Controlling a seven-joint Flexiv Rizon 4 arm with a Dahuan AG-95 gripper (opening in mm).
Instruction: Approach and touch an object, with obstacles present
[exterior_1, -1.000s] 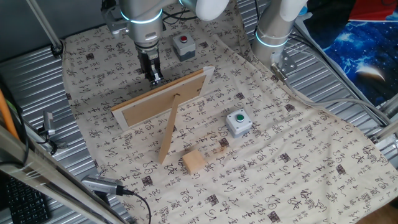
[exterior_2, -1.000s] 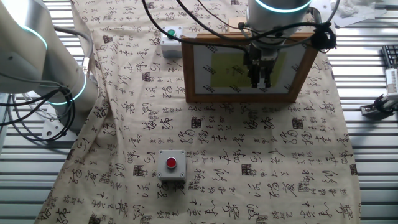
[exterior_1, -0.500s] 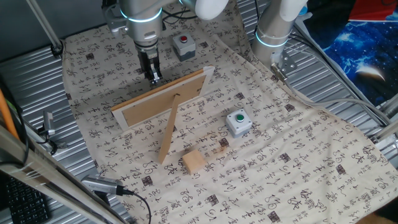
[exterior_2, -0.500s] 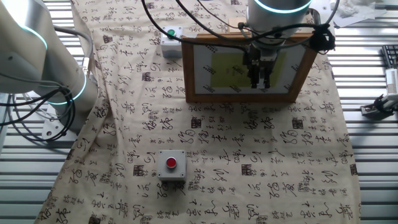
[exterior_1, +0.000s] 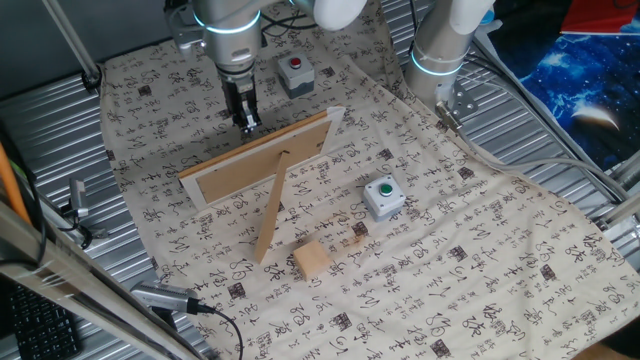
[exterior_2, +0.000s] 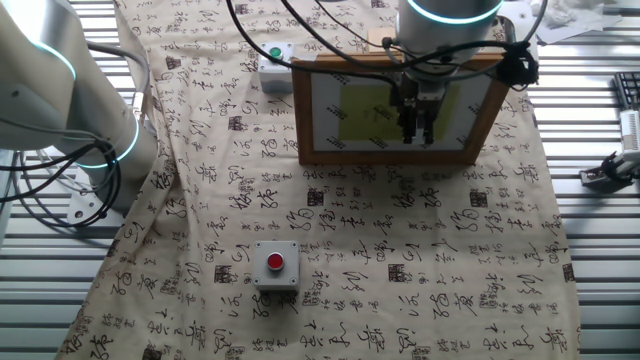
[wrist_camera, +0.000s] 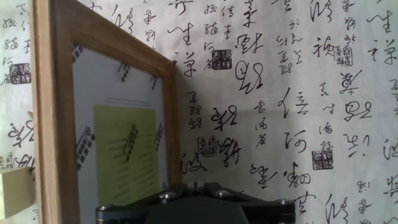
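While frame hides cube — pincer above | spread unclear — fingertips unseen

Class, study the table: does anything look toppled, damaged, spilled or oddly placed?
Nothing stands out. The picture frame stands propped on its leg, the wooden cube sits flat on the cloth beyond it, and both button boxes are upright. The pincer hangs on the frame's glass side.
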